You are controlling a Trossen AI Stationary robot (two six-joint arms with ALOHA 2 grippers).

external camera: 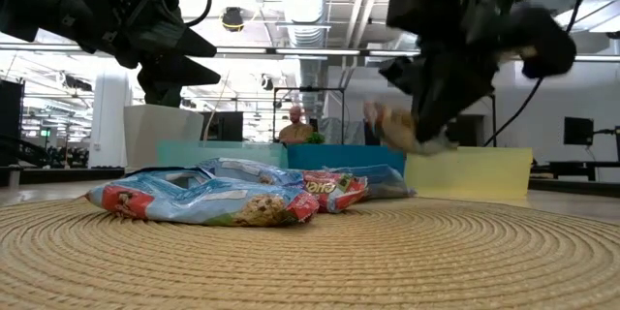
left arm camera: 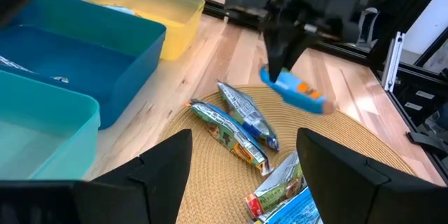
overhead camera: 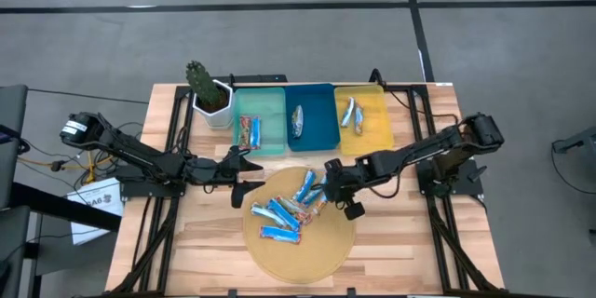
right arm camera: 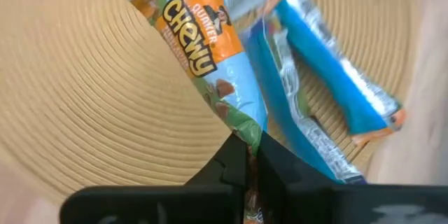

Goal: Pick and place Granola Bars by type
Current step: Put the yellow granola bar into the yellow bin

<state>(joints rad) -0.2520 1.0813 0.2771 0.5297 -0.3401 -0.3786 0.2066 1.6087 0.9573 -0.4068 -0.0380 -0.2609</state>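
Your right gripper point(right arm camera: 246, 155), clamped on one end of an orange-and-blue foil granola bar point(right arm camera: 210, 49), hangs over the round woven mat point(overhead camera: 326, 251). The bar's long axis points away from the fingers. The trays lie far of it; the left gripper point(left arm camera: 241, 164) waits open.

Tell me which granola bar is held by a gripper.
The bar with the orange Chewy label, pinched at one end by the shut right gripper over the woven mat. The other bars lie loose on the mat or in trays.
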